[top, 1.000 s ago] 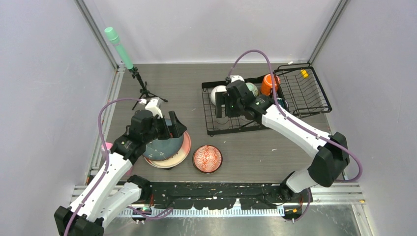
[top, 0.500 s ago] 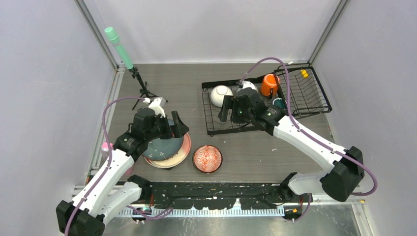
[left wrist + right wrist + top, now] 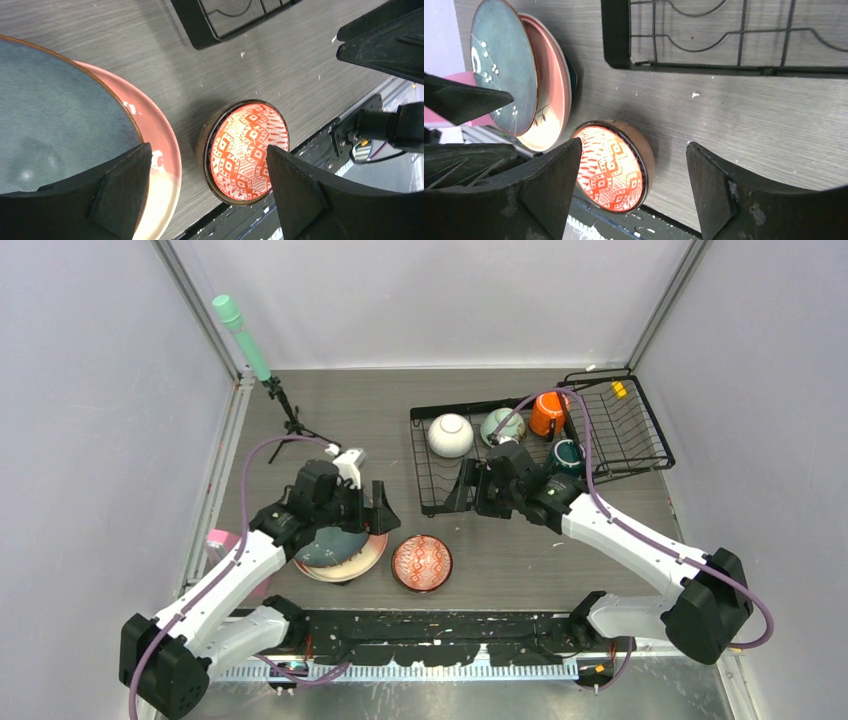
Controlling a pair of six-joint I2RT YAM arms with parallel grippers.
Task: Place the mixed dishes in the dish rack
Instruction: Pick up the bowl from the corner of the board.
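Note:
A brown bowl (image 3: 421,562) with an orange pattern inside sits on the table between the arms. My left gripper (image 3: 372,515) is open and empty above it (image 3: 247,150), beside the dark teal plate (image 3: 325,540) stacked on the pink plate (image 3: 372,548). My right gripper (image 3: 472,498) is open and empty at the dish rack's (image 3: 432,502) near edge, looking down at the bowl (image 3: 611,167). A white bowl (image 3: 450,435), mint-green bowl (image 3: 500,425), orange mug (image 3: 548,412) and dark teal mug (image 3: 567,455) are in the rack. No blue-patterned bowl is in view.
A small pink cup (image 3: 225,540) stands left of the plates. A mint-green cylinder on a black tripod (image 3: 240,335) stands at the far left. The rack's slotted basket (image 3: 625,430) is at the far right. A black rail (image 3: 440,625) runs along the near edge.
My right gripper has pulled back from the bowls in the rack to its near edge, uncovering the mint-green bowl. My left gripper has moved right, past the plates toward the brown bowl.

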